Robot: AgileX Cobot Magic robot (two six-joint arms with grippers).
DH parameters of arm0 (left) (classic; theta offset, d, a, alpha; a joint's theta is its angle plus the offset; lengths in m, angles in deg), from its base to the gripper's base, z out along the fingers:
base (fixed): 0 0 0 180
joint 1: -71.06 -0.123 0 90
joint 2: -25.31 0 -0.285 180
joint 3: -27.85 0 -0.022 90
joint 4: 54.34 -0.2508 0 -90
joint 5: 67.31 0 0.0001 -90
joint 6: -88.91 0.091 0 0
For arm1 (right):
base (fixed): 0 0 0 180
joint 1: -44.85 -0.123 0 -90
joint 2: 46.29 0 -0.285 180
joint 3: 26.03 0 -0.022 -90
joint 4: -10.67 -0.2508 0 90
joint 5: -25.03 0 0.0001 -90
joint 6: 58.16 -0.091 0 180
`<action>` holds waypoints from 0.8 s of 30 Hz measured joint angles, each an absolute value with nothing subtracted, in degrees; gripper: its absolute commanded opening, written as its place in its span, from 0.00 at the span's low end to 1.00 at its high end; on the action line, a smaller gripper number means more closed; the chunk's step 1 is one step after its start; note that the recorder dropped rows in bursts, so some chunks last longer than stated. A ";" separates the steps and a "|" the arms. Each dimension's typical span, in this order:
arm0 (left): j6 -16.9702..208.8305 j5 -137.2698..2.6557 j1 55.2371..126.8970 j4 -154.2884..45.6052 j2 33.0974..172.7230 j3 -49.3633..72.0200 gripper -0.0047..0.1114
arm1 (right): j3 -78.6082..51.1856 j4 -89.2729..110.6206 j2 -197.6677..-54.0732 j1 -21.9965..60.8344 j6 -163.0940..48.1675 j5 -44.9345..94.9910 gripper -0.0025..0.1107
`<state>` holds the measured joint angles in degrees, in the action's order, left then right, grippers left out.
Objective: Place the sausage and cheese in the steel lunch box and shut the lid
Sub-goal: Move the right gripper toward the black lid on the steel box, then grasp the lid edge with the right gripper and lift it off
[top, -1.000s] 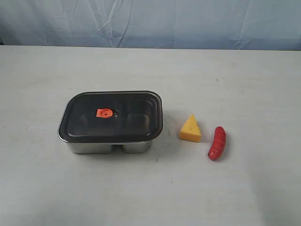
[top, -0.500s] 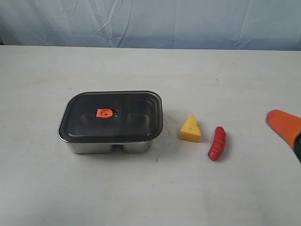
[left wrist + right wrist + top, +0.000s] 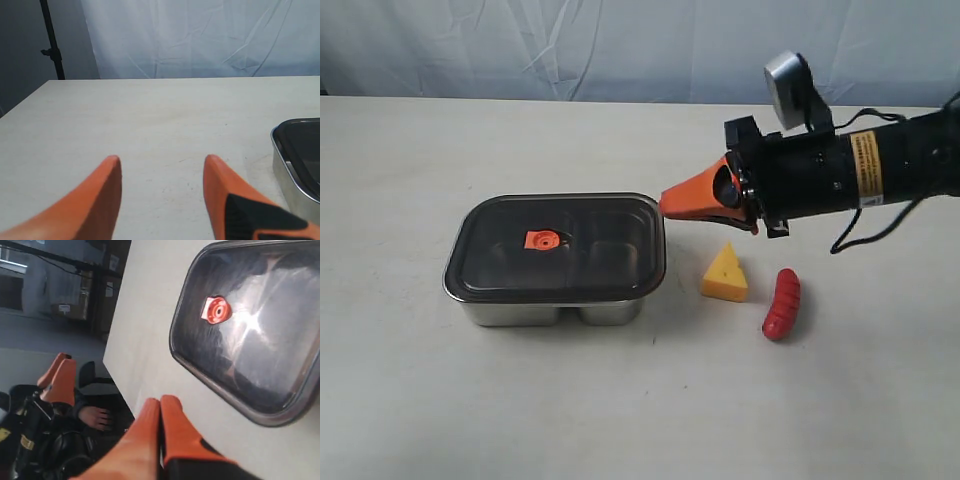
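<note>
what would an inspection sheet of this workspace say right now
surface: pale table, faint scuffs
job's things: lid seated on steel lunch box; cheese and sausage on the table beside it, apart
clutter: nothing seen
grippers: right gripper shut, empty, tip by the lid's edge; left gripper open, empty, beside the box
cables: black cable hanging off the right arm
surroundings: creased pale backdrop; dark stand past the table

Frame edge in both wrist views crops steel lunch box [image 3: 292, 192] (lid [image 3: 306, 145] too).
</note>
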<state>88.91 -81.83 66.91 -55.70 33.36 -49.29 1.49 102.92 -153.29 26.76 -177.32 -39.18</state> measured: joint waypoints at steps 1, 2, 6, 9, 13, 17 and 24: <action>88.91 -81.83 66.91 -55.70 33.36 -49.29 0.46 | 0.53 101.93 -156.23 27.66 -177.32 -40.12 0.01; 88.91 -81.83 66.91 -55.70 33.36 -49.29 0.46 | 0.02 101.16 -158.71 28.45 -177.32 -40.32 0.01; 88.91 -81.83 66.91 -55.70 33.36 -49.29 0.46 | -0.37 100.47 -165.06 29.72 -177.32 -40.32 0.01; 88.91 -81.83 66.91 -55.70 33.36 -49.29 0.46 | -0.37 101.99 -167.02 29.72 -177.32 -40.17 0.09; 88.91 -81.83 66.91 -55.70 33.36 -49.29 0.46 | -0.37 103.20 -167.53 29.72 -177.32 -36.72 0.38; 88.91 -81.83 66.91 -55.70 33.36 -49.29 0.46 | -0.37 103.32 -167.53 29.72 -177.32 -34.87 0.55; 88.91 -81.83 66.91 -55.70 33.36 -49.29 0.46 | -0.43 101.87 -167.62 29.20 -177.32 -30.93 0.41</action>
